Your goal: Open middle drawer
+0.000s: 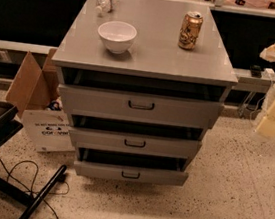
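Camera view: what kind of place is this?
Probably a robot lab or workshop: loose cables on the speckled floor, a cardboard box beside the drawer cabinet, and the robot's tool at the right edge, away from the middle drawer.

A grey cabinet (160, 54) with 3 drawers stands on a speckled floor (227, 194). All 3 are pulled out a little, with a dark gap above each front. The middle drawer (173, 148) sits between the taller top drawer (93, 100) and the narrow bottom drawer (99, 169), and its dark handle (134, 143) is at centre. On the cabinet top are a white bowl (117, 35), a gold can (190, 30) standing to its right, and a clear bottle (107, 0) lying near the back left. The pale gripper (270, 126) hangs at the right edge, well apart from the drawers. A cardboard box (30, 82) leans left of the cabinet, with a black cable (13, 171) on the floor below.
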### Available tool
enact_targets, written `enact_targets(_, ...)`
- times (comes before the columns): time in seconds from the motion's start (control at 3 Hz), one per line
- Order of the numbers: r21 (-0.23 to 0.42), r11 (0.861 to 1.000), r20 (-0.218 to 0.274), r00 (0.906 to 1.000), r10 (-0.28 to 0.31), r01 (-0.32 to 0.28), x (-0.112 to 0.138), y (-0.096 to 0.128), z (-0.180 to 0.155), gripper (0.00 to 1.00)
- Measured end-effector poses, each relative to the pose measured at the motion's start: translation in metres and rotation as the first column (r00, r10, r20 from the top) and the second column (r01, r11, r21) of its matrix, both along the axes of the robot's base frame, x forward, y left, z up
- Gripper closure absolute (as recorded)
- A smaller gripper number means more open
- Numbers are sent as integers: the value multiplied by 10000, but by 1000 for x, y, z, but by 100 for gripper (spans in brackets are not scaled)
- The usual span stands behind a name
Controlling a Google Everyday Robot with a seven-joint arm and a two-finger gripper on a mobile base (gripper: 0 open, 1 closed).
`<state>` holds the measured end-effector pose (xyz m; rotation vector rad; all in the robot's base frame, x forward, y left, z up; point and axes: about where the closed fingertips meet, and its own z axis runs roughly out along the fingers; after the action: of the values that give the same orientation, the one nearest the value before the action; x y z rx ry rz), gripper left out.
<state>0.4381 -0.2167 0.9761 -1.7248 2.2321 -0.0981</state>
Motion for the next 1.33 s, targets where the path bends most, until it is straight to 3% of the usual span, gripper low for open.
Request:
enact_targets(0.33,0,10000,-1,10000,0,0,0,0,0,0)
enact_targets(0.67,-108,9997,-409,9989,229,-234,-1,9,-37,0)
enact_targets(1.0,-67,9993,-923,9951,347,-355,-9,21,-106,0)
enact_targets(1.33,-157,9990,-1615,9862,379,-409,-14,21,-210,0)
